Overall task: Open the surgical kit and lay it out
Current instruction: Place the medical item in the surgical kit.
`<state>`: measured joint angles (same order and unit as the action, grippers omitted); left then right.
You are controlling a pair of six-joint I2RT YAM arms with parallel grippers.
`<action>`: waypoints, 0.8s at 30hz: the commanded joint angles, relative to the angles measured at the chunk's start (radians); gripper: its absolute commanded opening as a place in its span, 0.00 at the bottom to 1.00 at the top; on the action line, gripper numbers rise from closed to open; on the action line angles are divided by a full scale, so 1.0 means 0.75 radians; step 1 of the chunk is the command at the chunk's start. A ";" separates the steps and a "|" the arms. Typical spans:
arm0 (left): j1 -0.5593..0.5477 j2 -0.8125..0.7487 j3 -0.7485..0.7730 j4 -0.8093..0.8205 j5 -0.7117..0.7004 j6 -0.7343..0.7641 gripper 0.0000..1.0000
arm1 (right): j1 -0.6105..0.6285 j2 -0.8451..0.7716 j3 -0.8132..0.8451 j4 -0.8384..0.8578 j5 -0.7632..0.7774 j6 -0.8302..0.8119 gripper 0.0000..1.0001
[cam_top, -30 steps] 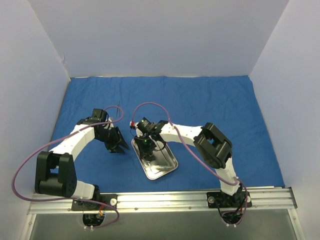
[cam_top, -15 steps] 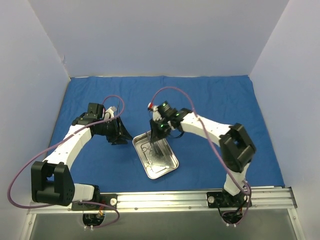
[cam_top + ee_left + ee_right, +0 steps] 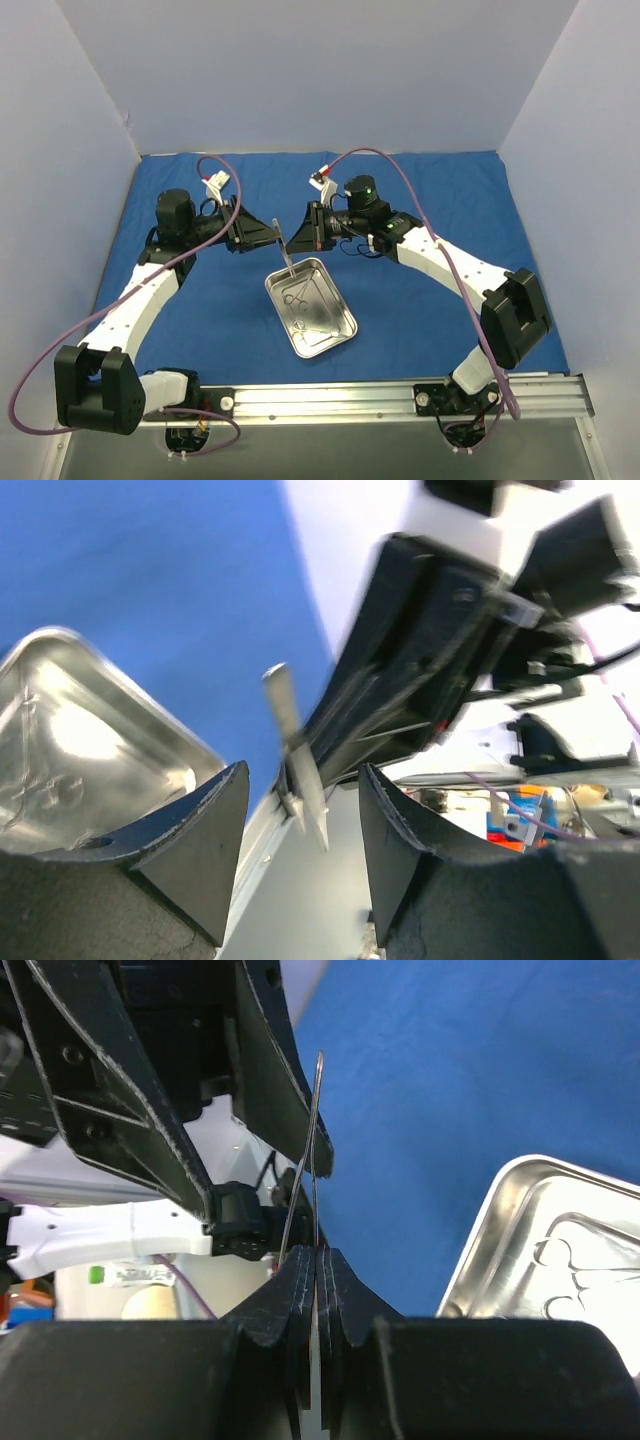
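The blue cloth [image 3: 420,200] lies spread flat over the table. On it the steel tray [image 3: 336,335] sits with thin scissor-like instruments [image 3: 300,300] inside. My right gripper [image 3: 300,240] hangs above the tray's far left corner, shut on one thin metal instrument [image 3: 285,250] [image 3: 313,1140] that sticks out past its fingertips. My left gripper [image 3: 270,238] faces it from the left, open. In the left wrist view the instrument [image 3: 290,740] stands in the gap of the left gripper [image 3: 300,830], touching neither finger. In the right wrist view the right gripper [image 3: 317,1260] pinches the instrument.
Grey walls close in the table on the left, back and right. The aluminium rail [image 3: 330,400] with both arm bases runs along the near edge. Purple cables [image 3: 400,165] loop off both wrists. The tray [image 3: 520,1220] lies below and right of the right gripper.
Both arms rose and swung toward the back. The right gripper left the tray holding one instrument. The left gripper turned to face it and its jaws widened.
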<state>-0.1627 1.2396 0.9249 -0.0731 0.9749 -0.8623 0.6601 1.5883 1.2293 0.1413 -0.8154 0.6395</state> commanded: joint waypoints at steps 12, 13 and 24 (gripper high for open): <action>-0.020 -0.074 -0.170 0.686 0.105 -0.409 0.57 | -0.013 -0.064 -0.050 0.270 -0.136 0.207 0.00; -0.028 -0.060 -0.170 0.719 0.103 -0.435 0.56 | -0.013 -0.060 -0.056 0.284 -0.148 0.215 0.00; -0.049 -0.005 -0.064 0.615 0.069 -0.362 0.02 | -0.021 0.013 -0.034 0.254 -0.124 0.238 0.22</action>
<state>-0.1825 1.2232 0.7959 0.3935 1.0119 -1.1740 0.6472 1.5845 1.1854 0.3508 -0.9302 0.8291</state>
